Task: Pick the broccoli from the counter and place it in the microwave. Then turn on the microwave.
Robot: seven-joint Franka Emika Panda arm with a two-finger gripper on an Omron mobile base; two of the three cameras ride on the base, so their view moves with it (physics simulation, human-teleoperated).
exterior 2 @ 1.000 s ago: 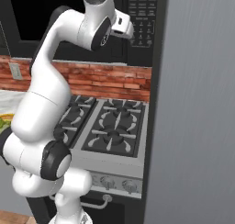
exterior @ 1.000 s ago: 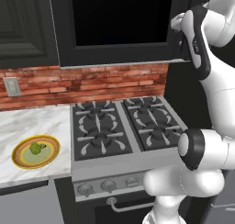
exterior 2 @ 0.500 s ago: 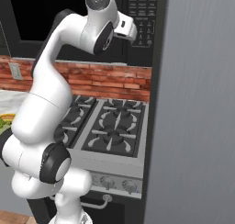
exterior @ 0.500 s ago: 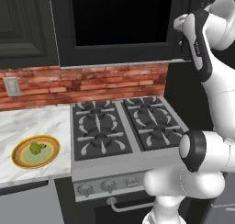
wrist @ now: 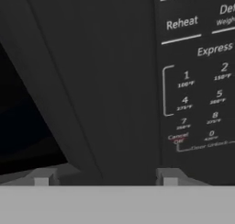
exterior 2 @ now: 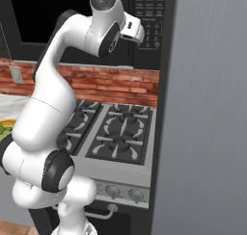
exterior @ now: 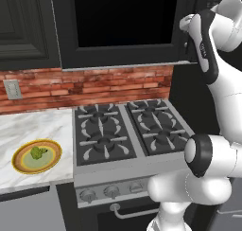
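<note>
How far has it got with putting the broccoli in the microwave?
Nothing looks finished: the broccoli sits on its yellow plate on the counter. The end effector is up at the microwave, facing the strip between door and keypad. Moving the broccoli and starting the microwave remain.

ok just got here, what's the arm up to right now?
The arm has its gripper raised to the microwave, facing the strip between the dark glass door and the button panel. The fingers are spread and hold nothing. The door looks closed. The broccoli sits untouched on a yellow plate on the counter, left of the stovetop, so the pick hasn't happened.
</note>
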